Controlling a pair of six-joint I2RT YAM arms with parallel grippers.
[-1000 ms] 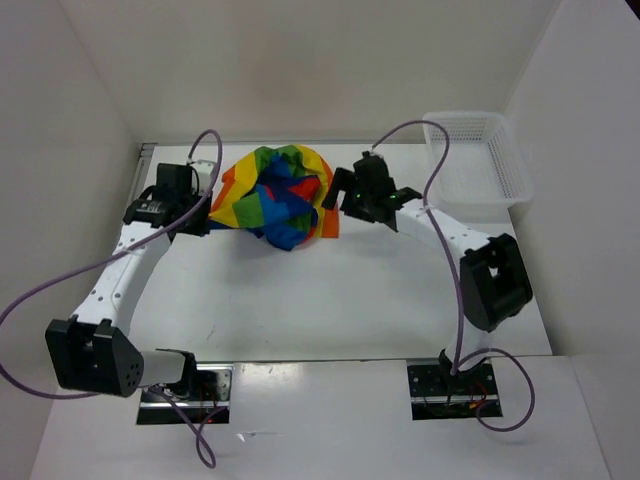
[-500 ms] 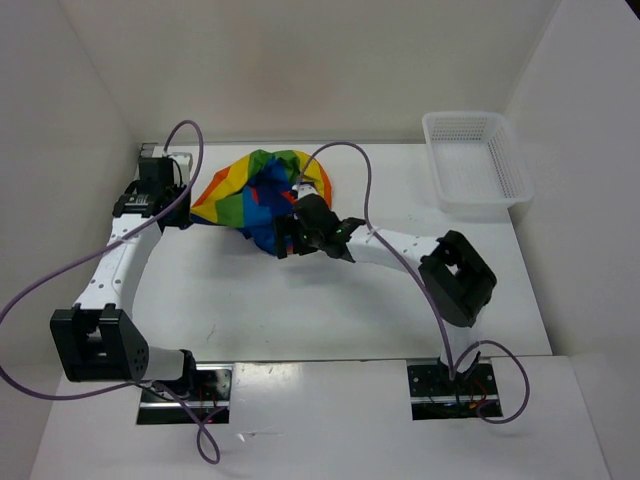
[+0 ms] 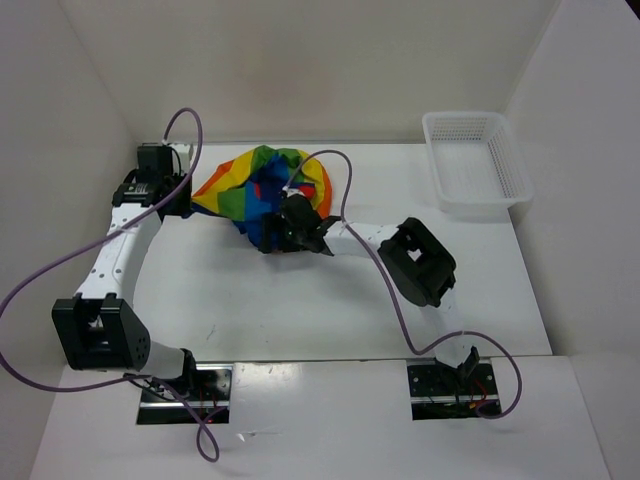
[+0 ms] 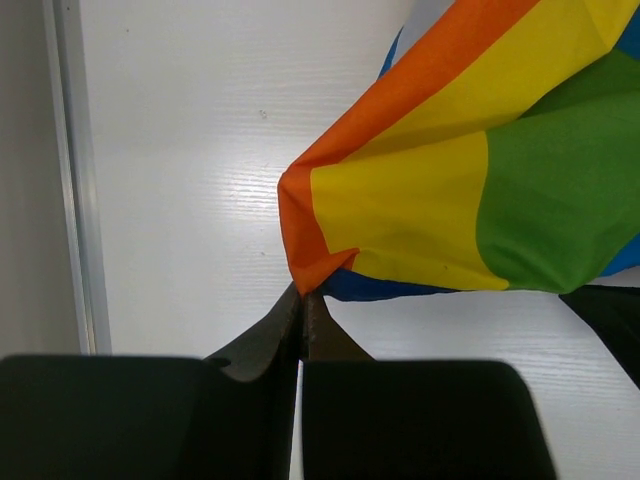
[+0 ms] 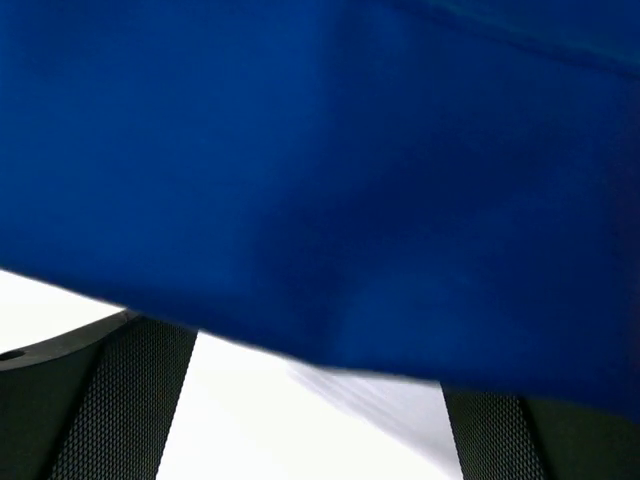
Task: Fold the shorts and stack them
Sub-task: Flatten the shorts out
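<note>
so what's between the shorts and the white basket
Bare table, in the top external view; only a purple cable loops beside the shorts, well short of the basket.

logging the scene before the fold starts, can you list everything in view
shorts: one, rainbow striped, bunched at the far middle of the table
basket: one, white mesh, far right corner, nothing in it
table: one, white
cables: two, purple, one looping off each arm
left arm: white and black, reaching to the far left
right arm: white and black, reaching to the shorts
left pincer: black, shut on an orange corner of the shorts
right pincer: black, open, blue cloth over it
</note>
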